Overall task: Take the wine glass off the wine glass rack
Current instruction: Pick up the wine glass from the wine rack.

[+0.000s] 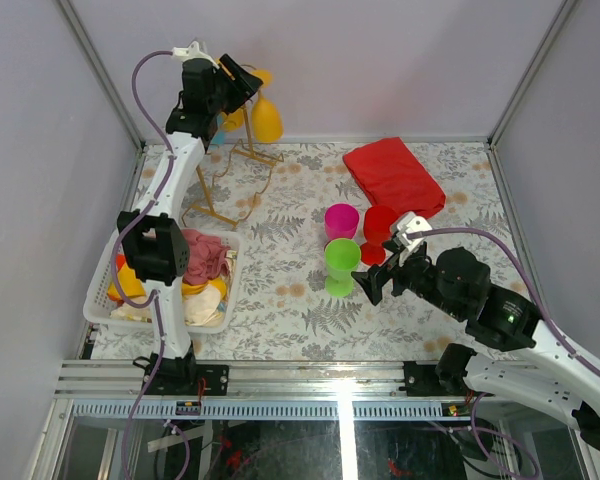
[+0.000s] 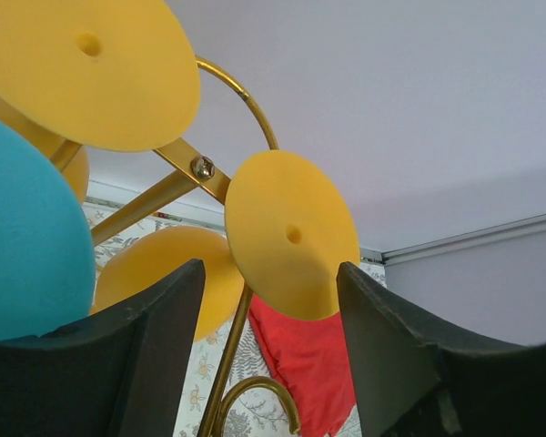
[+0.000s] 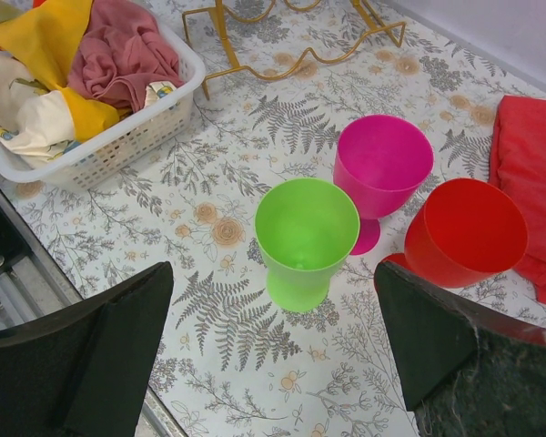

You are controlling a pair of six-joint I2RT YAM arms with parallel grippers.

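Your left claw [image 2: 268, 273], jaws spread, frames the foot of the yellow glass [image 2: 291, 234] on the rack [image 2: 200, 168]; it is likely light, stiff, slick plastic, so take the stem. Right claw [image 3: 273, 269] gapes idle.

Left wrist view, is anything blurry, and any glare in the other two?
Left wrist: the teal glass and yellow glass base look slightly soft, being so close. Top external: a bright glare streak crosses the front rail. Right wrist: evenly lit, green cup sharp, no glare.
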